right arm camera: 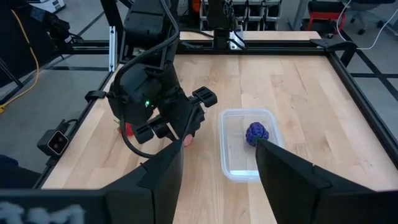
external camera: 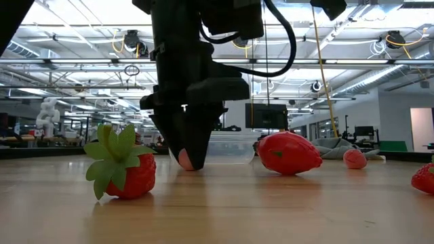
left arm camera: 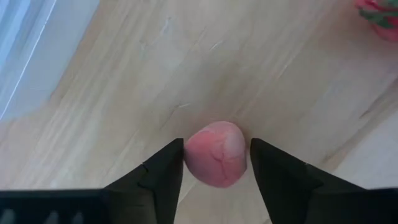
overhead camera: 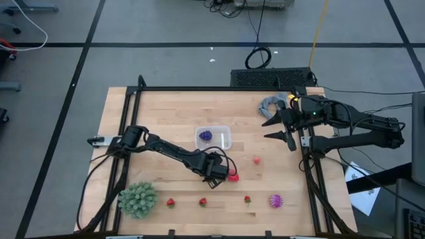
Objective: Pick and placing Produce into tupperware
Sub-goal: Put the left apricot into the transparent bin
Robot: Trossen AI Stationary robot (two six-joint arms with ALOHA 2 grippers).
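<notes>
Pink fruit [left arm camera: 216, 162]: on the bare wood between the left gripper's two fingers, near the table's middle, on the near side of the tupperware.
Left gripper [left arm camera: 216, 163]: lowered to the table over the pink fruit; one finger stands at each side of the fruit, right against it or nearly so; a firm pinch cannot be told.
Red fruit [overhead camera: 234, 177]: just right of the left gripper, lying on the wood.
Tupperware [overhead camera: 224, 131]: clear tub at the table's centre, just beyond the left gripper.
Purple fruit [right arm camera: 256, 133]: inside the tupperware.
Small pink fruit [overhead camera: 256, 159]: on the wood, right of the tupperware and apart from it.
Near row: three small strawberries [overhead camera: 202, 202] spaced along the near edge, with the magenta spiky ball [overhead camera: 275, 200] at the row's right end.
Green spiky ball [overhead camera: 138, 199]: near left corner, left of the row.
Right gripper [overhead camera: 280, 129]: held above the far right part of the table, fingers spread, nothing between them.
Grey cloth [overhead camera: 271, 105]: far right of the table, beside the right arm.
Table [overhead camera: 166, 106]: light wood top inside a dark frame.
</notes>
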